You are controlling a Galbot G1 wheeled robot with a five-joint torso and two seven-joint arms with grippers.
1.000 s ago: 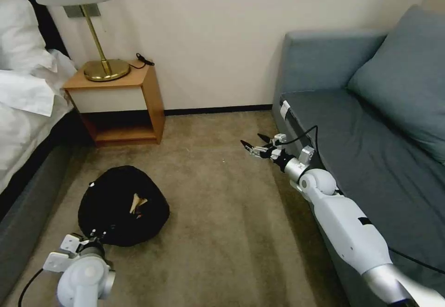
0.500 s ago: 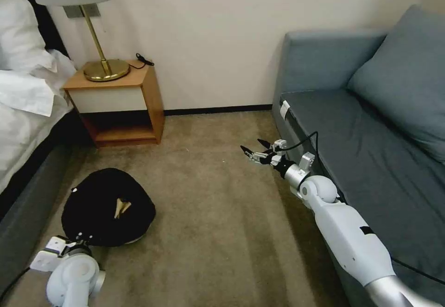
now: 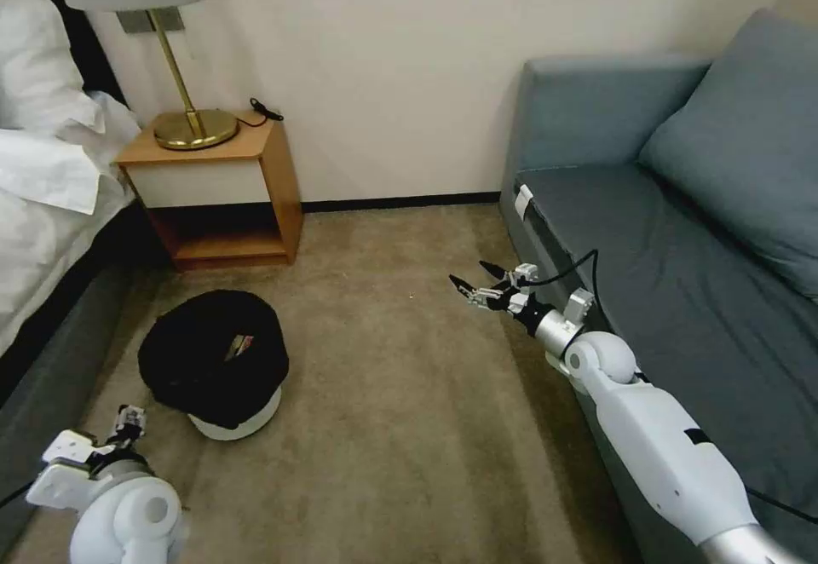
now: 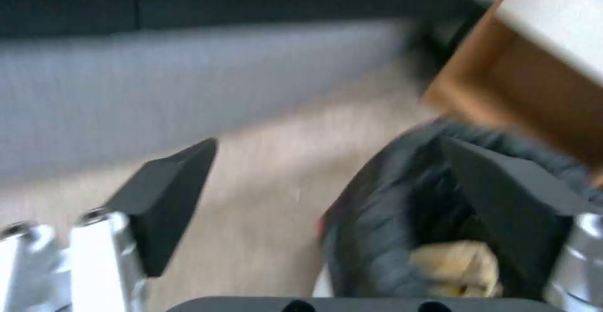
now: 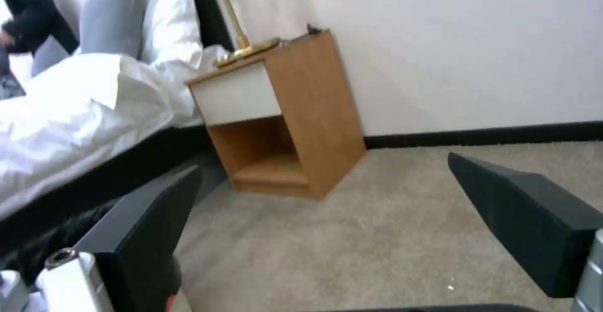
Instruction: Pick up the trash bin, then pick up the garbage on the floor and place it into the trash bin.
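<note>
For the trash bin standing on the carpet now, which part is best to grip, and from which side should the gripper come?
Probably the rim. The trash bin stands upright with its mouth open upward, the black bag folded over its edge, so a thin lip is offered. The open left gripper is nearest, so it could come from above on the near side, one finger inside and one outside.

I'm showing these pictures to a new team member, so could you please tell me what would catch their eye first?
Probably the trash bin, a low white tub under a black bag, standing on the carpet in front of the nightstand, with litter inside. Next, the right claw, open, held out over bare carpet beside the blue sofa. The left claw is open too, just short of the bin.
</note>
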